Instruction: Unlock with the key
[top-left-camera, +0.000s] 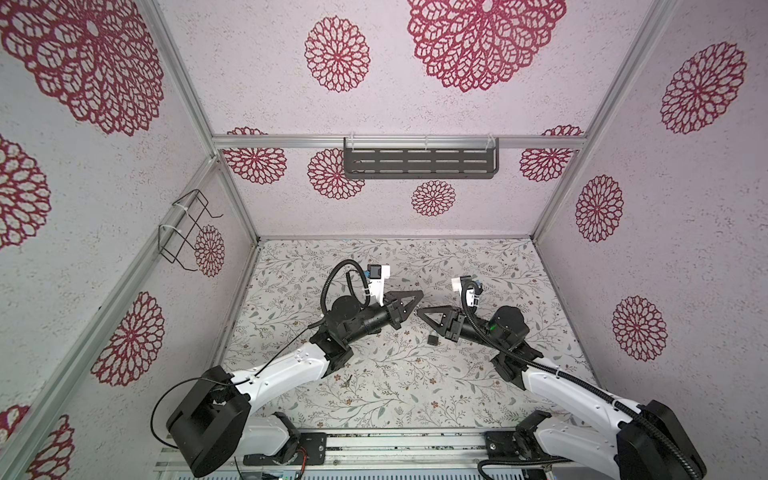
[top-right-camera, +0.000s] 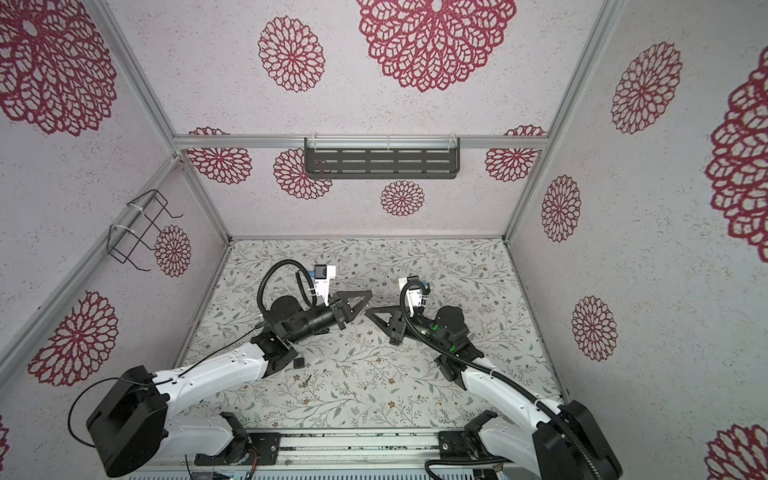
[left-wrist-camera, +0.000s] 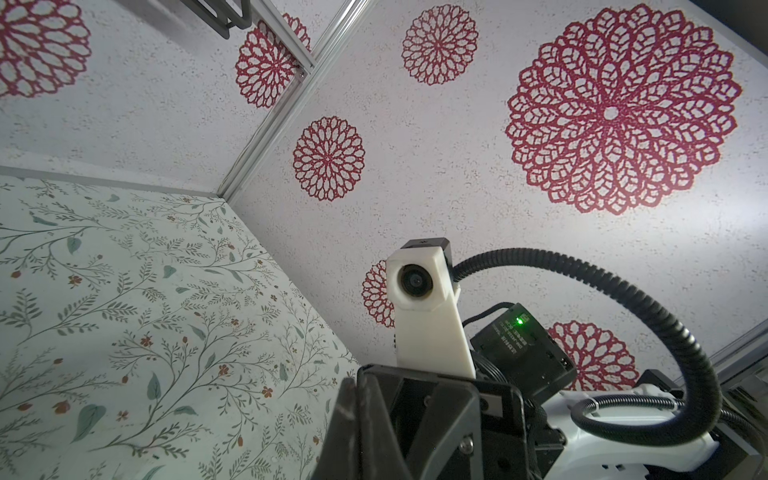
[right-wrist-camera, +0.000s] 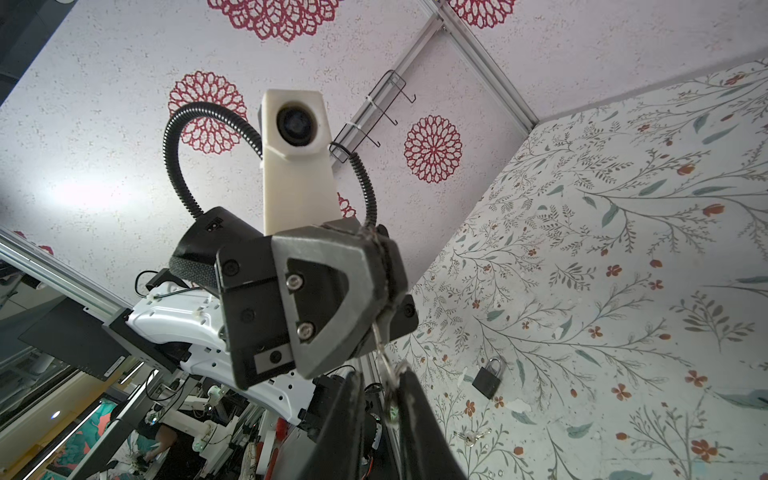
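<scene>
Left claw (right-wrist-camera: 380, 274), above the middle of the table (top-left-camera: 415, 399): pinched fully shut on the key (right-wrist-camera: 379, 332), with a metal ring (right-wrist-camera: 388, 365) and a further small piece dangling beneath. Right claw (right-wrist-camera: 381, 376), tip to tip with it in both top views: narrow, its dark fingers (right-wrist-camera: 353, 415) flanking the dangling piece. Pressing it or only just beside it, impossible to tell.

Padlock (right-wrist-camera: 488, 376): black body, silver shackle, lying flat near the middle of the table, a little toward the right edge and below the right claw. Loose keys (right-wrist-camera: 469, 436): also flat on the table, apart from the padlock, nearer the edge by the arm bases.

Label (left-wrist-camera: 513, 336) beside a green light on the right arm's motor: print too small to read.
</scene>
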